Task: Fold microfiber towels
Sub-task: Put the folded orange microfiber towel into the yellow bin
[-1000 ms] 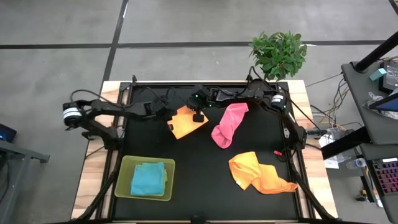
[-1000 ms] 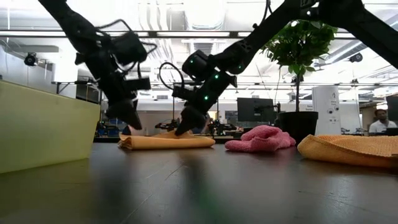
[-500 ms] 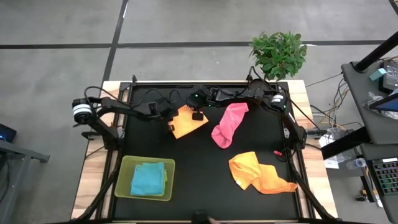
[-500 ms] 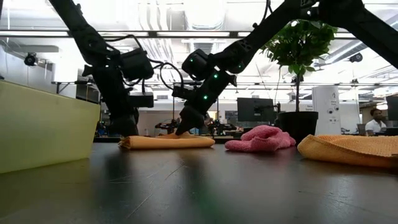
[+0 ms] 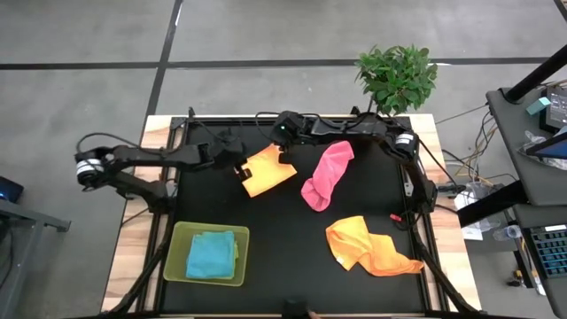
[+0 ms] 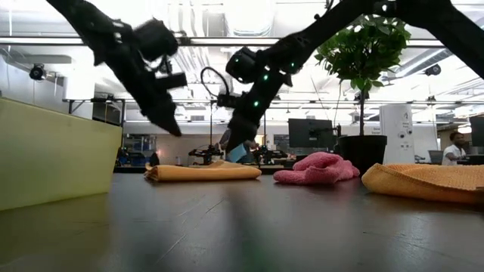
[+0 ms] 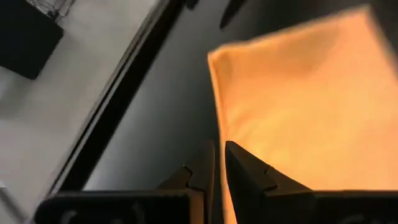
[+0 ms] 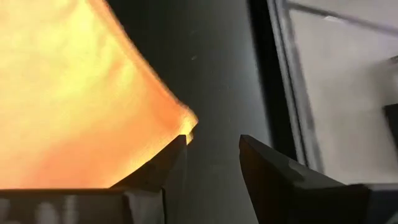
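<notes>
A folded orange towel lies flat on the black table top at the far middle. My left gripper hangs shut above the towel's left end, with nothing between its fingers. My right gripper stands open just above the towel's far right corner, clear of it. A crumpled pink towel and a loose orange towel lie to the right. A light blue towel rests in the tray.
A lime-green tray stands at the near left of the table. A potted plant stands beyond the far right edge. Bare black table top shows between the tray and the loose orange towel.
My left gripper dipped to the folded towel's left end, then rose and drew away from it. My right gripper has lifted off the towel's top. The folded orange towel has stayed flat where it was.
</notes>
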